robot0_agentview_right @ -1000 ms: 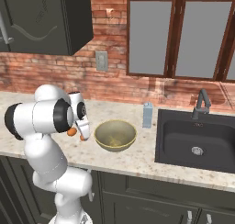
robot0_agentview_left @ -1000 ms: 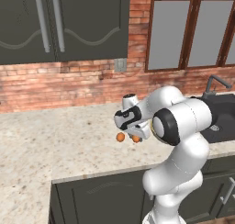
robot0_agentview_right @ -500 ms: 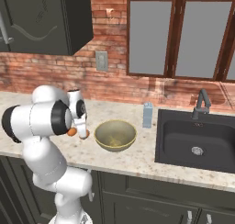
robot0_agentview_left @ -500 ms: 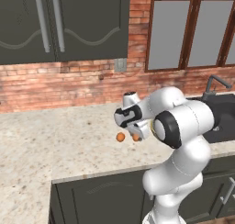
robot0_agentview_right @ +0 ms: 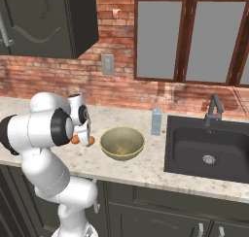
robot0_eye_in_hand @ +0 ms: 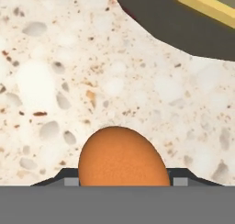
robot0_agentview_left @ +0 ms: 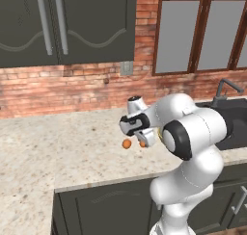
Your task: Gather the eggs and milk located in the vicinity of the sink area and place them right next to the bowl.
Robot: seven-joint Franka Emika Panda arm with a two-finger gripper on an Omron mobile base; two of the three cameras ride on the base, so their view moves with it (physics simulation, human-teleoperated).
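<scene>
A speckled pale stone counter (robot0_agentview_right: 146,168) runs under a red brick wall (robot0_agentview_right: 58,76) and dark upper cabinets (robot0_agentview_left: 67,27), with brown-framed windows (robot0_agentview_right: 194,37) further right. Toward the left of the right base view, the white arm bends low over the counter, and its gripper (robot0_agentview_right: 83,136) hangs just above the stone with two orange-brown eggs (robot0_agentview_right: 75,140) at its tip. In the hand view one egg (robot0_eye_in_hand: 121,161) sits squarely between the finger tips, so the fingers appear to be clasping it, though contact itself is hidden; the left base view shows a second egg (robot0_agentview_left: 126,143) just beside the gripper (robot0_agentview_left: 141,138). Right of them, close by, stands the olive-tan bowl (robot0_agentview_right: 122,143). Further right, near the sink's edge, the pale blue-grey milk (robot0_agentview_right: 156,122) carton stands upright. At the far right lies the dark sink (robot0_agentview_right: 209,148) with its angular faucet (robot0_agentview_right: 214,110).
</scene>
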